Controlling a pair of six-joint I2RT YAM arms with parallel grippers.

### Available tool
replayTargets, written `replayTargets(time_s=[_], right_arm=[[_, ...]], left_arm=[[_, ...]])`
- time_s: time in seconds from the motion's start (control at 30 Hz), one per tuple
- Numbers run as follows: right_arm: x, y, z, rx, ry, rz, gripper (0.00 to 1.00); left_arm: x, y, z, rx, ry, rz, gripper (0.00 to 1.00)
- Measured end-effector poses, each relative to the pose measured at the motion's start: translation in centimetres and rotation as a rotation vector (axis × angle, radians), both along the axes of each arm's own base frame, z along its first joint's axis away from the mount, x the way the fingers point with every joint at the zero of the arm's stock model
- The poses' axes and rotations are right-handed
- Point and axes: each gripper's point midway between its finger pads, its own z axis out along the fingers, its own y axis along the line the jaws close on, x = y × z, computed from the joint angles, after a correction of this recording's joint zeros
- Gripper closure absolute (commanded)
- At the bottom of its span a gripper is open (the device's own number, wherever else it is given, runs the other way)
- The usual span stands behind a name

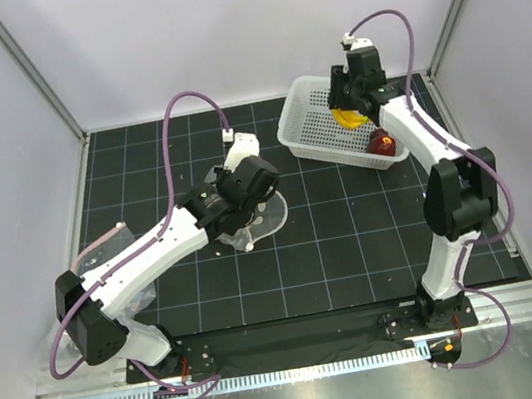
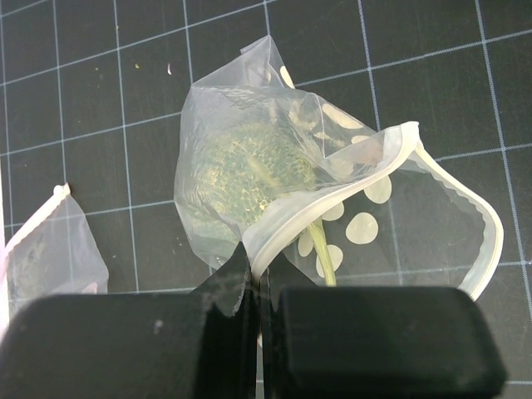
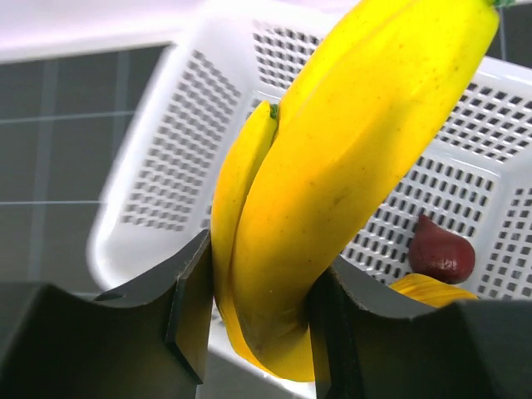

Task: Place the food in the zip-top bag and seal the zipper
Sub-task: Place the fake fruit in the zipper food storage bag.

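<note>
My left gripper is shut on the zipper strip of the clear zip-top bag, holding its mouth open on the mat. The green broccoli lies inside the bag. In the top view the left gripper covers most of the bag. My right gripper is shut on the yellow banana, held above the white basket. In the top view the right gripper and the banana are over the basket. A dark-red fruit lies in the basket, also seen from above.
A second clear bag lies on the mat at the left. Another yellow piece lies in the basket under the right finger. The black gridded mat is walled in by white panels.
</note>
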Motion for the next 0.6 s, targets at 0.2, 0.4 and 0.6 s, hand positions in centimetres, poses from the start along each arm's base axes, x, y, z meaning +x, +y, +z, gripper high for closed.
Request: replayTargets(time_s=[0.2,0.4,0.6], right_arm=[[-3.5,2.6,4.6,0.195,-0.093,0.076,0.82],[-10.7,7.1,4.3,0.444,-0.083,0.240,0.82],[-19.3,10.7,6.3,0.666,-0.115,0.430,0.82]], left_arm=[[-0.2,-0.5,-0.2,-0.018,0.020,-0.021,1.00],[-0.7,-1.3,-0.2,-0.066,0.045,-0.060,1.00],[-1.5,-2.8,-0.5,-0.130,0.096,-0.122,1.00]])
